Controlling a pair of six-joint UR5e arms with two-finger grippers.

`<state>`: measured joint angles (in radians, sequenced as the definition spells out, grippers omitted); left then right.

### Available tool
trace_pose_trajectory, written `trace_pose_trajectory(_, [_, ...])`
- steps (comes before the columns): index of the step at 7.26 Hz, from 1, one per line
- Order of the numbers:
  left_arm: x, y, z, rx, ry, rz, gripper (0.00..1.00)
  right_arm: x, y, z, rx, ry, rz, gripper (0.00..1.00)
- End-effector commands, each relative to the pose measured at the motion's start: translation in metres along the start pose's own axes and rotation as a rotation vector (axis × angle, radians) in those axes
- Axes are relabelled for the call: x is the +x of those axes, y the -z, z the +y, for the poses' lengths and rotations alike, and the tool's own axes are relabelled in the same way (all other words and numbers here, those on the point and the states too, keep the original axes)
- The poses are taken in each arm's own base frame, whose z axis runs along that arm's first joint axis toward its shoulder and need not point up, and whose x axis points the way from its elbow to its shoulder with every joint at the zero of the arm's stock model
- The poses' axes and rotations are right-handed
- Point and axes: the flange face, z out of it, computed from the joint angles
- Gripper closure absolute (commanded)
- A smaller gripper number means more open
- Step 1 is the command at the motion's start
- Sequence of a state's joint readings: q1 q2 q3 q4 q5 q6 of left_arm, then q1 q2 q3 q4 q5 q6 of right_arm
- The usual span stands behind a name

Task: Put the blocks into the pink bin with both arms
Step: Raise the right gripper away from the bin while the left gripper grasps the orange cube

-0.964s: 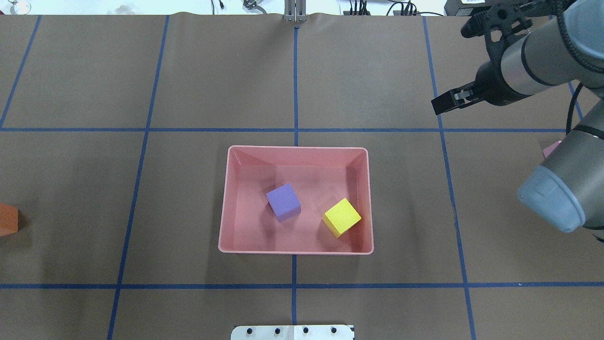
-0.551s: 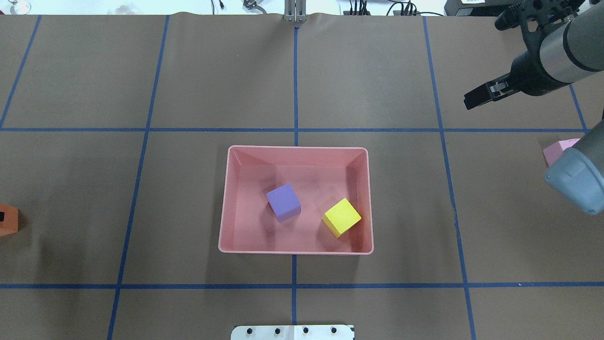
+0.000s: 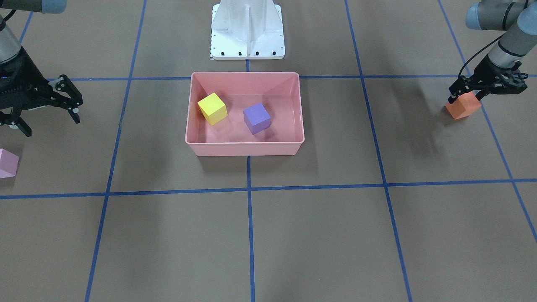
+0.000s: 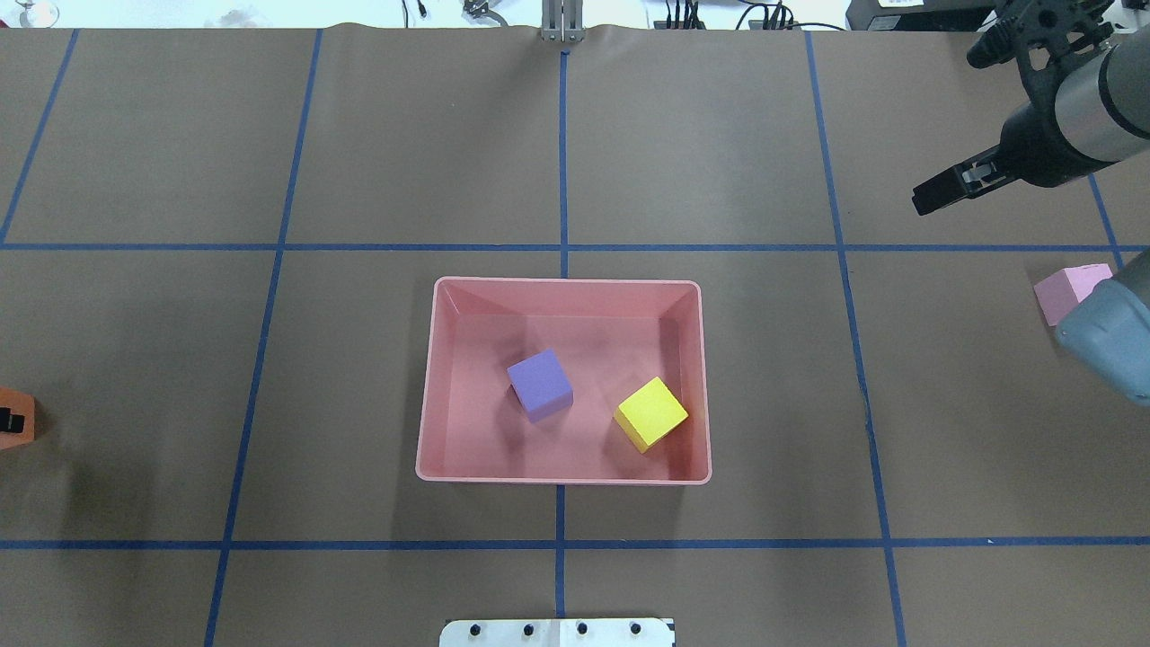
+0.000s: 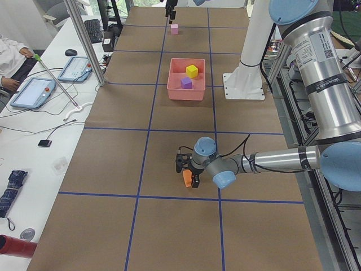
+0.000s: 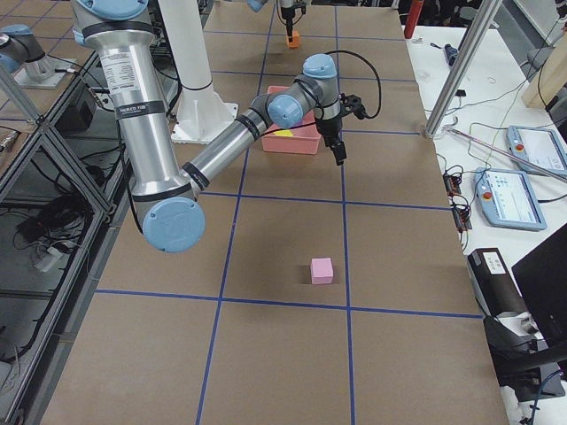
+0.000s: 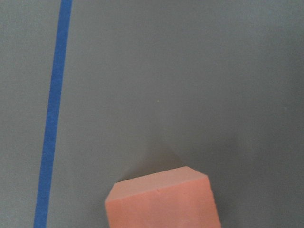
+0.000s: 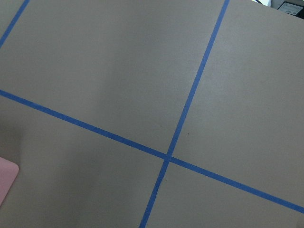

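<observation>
The pink bin [image 3: 245, 149] [image 4: 561, 474] stands mid-table and holds the purple block [image 3: 256, 118] [image 4: 540, 385] and the yellow block [image 3: 212, 108] [image 4: 650, 413]. The orange block [image 3: 462, 105] [image 4: 18, 422] sits on the table at the robot's far left. My left gripper [image 3: 465, 97] is low over it, with its fingers astride it. The block fills the bottom of the left wrist view [image 7: 161, 199]. The light pink block [image 3: 7, 163] [image 4: 1069, 292] lies at the far right. My right gripper [image 3: 52, 125] [image 4: 950, 126] hangs open and empty on the bin's side of it.
The white base pedestal [image 3: 247, 29] [image 4: 557, 632] stands at the robot's side of the bin. Blue tape lines grid the brown table cover. A desk with tablets [image 6: 518, 190] runs along the operators' side.
My right arm has swung further right, away from the bin, uncovering the light pink block. A black fingertip of my left gripper has appeared at the orange block.
</observation>
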<state>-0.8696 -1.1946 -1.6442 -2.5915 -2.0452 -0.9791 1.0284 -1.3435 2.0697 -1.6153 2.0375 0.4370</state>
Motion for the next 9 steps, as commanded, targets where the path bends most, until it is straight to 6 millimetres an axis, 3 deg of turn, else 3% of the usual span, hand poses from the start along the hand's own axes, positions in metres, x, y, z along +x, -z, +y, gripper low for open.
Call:
trace_pose_trajectory(1, [0.001,-0.004,-0.001,0.019,-0.025,-0.018,0.54,0.02,-0.002,-0.001,-0.013,0.026,0.004,0.0])
trace_pose_trajectory(2, [0.002,-0.004,-0.002,0.02,-0.065,-0.017,0.74,0.038,0.0,-0.004,-0.024,0.039,-0.011,0.0])
trace_pose_trajectory(3, [0.01,0.001,-0.005,0.026,-0.073,-0.001,0.86,0.058,0.002,-0.003,-0.03,0.057,-0.012,0.0])
trace_pose_trajectory(5, [0.059,0.016,-0.027,0.05,-0.114,0.084,0.87,0.103,-0.002,0.014,-0.063,0.064,0.005,0.0])
trace_pose_trajectory(6, [0.103,0.035,-0.046,0.063,-0.124,0.11,0.87,0.125,-0.012,0.032,-0.072,0.061,0.015,0.0])
trace_pose_trajectory(8, [0.217,0.107,-0.078,0.048,-0.1,0.091,0.88,0.183,-0.059,0.068,-0.018,0.074,0.007,0.0])
trace_pose_trajectory(9, [0.269,0.127,-0.1,0.056,-0.087,0.107,0.88,0.207,-0.08,0.088,-0.013,0.07,0.01,0.0])
